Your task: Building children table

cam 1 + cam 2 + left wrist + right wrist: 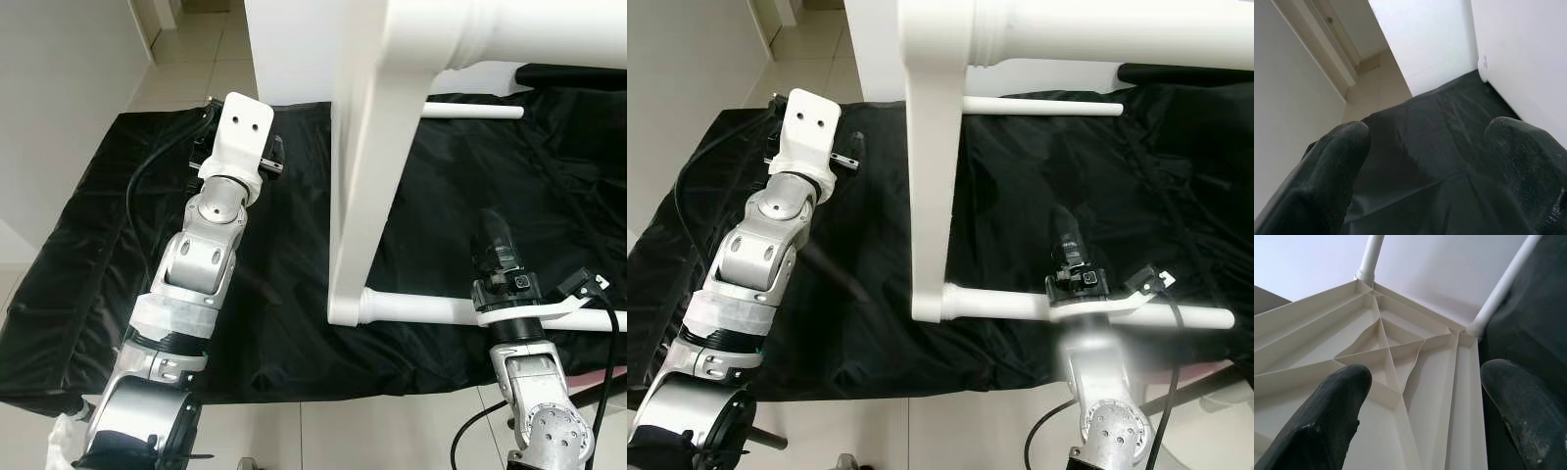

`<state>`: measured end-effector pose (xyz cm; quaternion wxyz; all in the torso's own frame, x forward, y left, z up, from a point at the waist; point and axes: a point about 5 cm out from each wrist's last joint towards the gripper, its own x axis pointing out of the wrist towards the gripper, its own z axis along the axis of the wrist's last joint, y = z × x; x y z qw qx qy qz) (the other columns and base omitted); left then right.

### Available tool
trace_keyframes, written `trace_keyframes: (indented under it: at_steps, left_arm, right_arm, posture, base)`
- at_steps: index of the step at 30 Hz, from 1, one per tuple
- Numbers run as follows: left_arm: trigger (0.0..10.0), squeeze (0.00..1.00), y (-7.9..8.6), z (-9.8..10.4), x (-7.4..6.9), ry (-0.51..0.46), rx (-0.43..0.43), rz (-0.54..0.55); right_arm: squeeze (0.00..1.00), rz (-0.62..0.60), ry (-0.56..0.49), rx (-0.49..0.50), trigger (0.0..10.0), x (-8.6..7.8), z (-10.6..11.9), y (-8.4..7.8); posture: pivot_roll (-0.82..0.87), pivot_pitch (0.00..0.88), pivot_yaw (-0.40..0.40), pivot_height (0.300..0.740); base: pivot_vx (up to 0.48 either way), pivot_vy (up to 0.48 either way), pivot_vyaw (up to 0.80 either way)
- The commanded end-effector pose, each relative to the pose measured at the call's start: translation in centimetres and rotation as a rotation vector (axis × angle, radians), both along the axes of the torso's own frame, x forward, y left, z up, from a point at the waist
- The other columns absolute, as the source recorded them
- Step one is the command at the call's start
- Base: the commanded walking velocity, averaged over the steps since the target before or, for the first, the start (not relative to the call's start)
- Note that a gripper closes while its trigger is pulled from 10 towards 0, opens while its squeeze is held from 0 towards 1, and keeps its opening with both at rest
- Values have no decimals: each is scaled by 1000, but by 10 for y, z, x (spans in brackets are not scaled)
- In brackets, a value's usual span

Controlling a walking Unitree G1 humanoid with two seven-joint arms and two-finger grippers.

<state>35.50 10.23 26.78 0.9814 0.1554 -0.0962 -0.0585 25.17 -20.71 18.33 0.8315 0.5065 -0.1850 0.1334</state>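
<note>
Your right gripper [1420, 406] stood wide open and held nothing, its fingers [1327, 416] aimed at the ribbed underside of the white plastic children's table [1396, 357], which lay tipped on its side on the crinkled black cloth [294, 294]. Your left gripper [1425, 171] was also open and empty, over that cloth beside the table's flat top [1528, 58].

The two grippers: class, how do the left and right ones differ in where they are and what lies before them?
The left gripper hovers over bare black cloth; the right gripper points at the white table's ribbed underside, by its lower rod. The left is farther from the table, the right close to it. Both are open and empty.
</note>
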Motion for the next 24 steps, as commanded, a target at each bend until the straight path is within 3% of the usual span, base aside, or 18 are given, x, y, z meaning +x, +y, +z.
trace_keyframes:
  at_steps: [1, 2, 3, 4, 6, 7, 10, 12, 24]
  left_arm:
    - [10000, 0, 11, -2, 1, -33, -14, 142]
    - [10000, 0, 16, -7, 0, -40, -9, 149]
    - [10000, 0, 16, -7, 0, -40, -9, 149]
    - [10000, 0, 22, -15, -1, -22, -38, 139]
    - [10000, 0, 22, -15, -1, -22, -38, 139]
    - [10000, 0, 27, -23, -2, 7, -87, 115]
    - [10000, 0, 31, -29, -3, 21, -121, 92]
    - [10000, 0, 37, -39, -6, 36, -177, 58]
    - [10000, 0, 33, -52, -13, 22, -205, 0]
  right_arm:
    - [0, -6, 22, -8, 10000, 1, -3, 2]
    - [0, -51, 49, -75, 10000, 8, 1, 4]
    - [0, -51, 49, -75, 10000, 8, 1, 4]
    - [0, -146, 110, -178, 10000, 16, 3, 4]
    - [0, -146, 110, -178, 10000, 16, 3, 4]
    - [0, -238, 151, -280, 10000, 23, 6, 4]
    - [0, -295, 165, -354, 10000, 27, 9, 5]
    - [0, -385, 170, -553, 10000, 33, 16, 15]
    - [0, -458, 186, -728, 10000, 42, 15, 30]
  posture:
    - [3, 79, 57, 740]
    - [6, 72, 50, 740]
    - [6, 72, 50, 740]
    - [0, 54, 50, 740]
    - [0, 54, 50, 740]
    - [0, 54, 50, 740]
    - [-5, 54, 54, 740]
    - [-10, 51, 50, 740]
    - [-15, 48, 43, 740]
  base:
    - [0, 0, 0]
    - [0, 0, 0]
    - [0, 0, 0]
    - [0, 0, 0]
    - [0, 0, 0]
    - [0, 0, 0]
    - [0, 0, 0]
    - [0, 0, 0]
    - [0, 0, 0]
